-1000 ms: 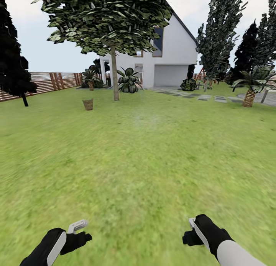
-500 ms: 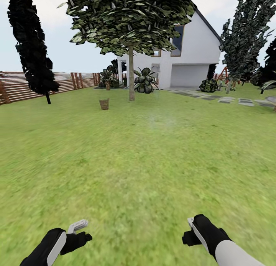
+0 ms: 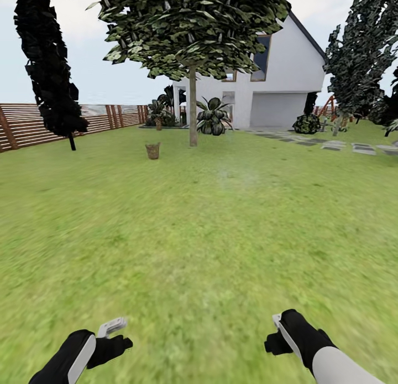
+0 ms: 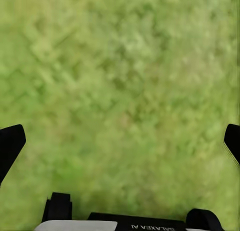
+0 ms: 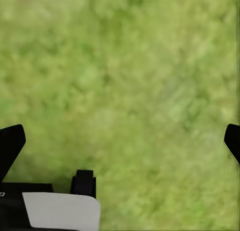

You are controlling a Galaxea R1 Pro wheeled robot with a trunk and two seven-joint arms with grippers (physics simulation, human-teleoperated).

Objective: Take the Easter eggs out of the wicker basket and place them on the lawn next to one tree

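Note:
The wicker basket (image 3: 152,150) stands small and far off on the lawn (image 3: 210,234), a little left of a tree (image 3: 193,110) with a slim grey-brown trunk and a mottled green canopy. The Easter eggs are out of view at this distance. My left gripper (image 3: 119,335) and right gripper (image 3: 275,333) hang low over the near grass, far from the basket. In the left wrist view the left gripper (image 4: 120,141) is open over bare grass. The right gripper (image 5: 120,141) is open too, with nothing between its fingers.
A near-black tree (image 3: 50,68) stands at the left by the brown slat fence (image 3: 33,124). A white house (image 3: 276,85), spiky shrubs (image 3: 213,118) and a grey stepping-stone path (image 3: 331,146) lie behind. Dark trees (image 3: 362,52) rise at the right. Open grass runs between me and the basket.
The whole view has swung left, so the basket, tree and house sit further right in the picture. Both arms hold the same pose, and the grippers stay open.

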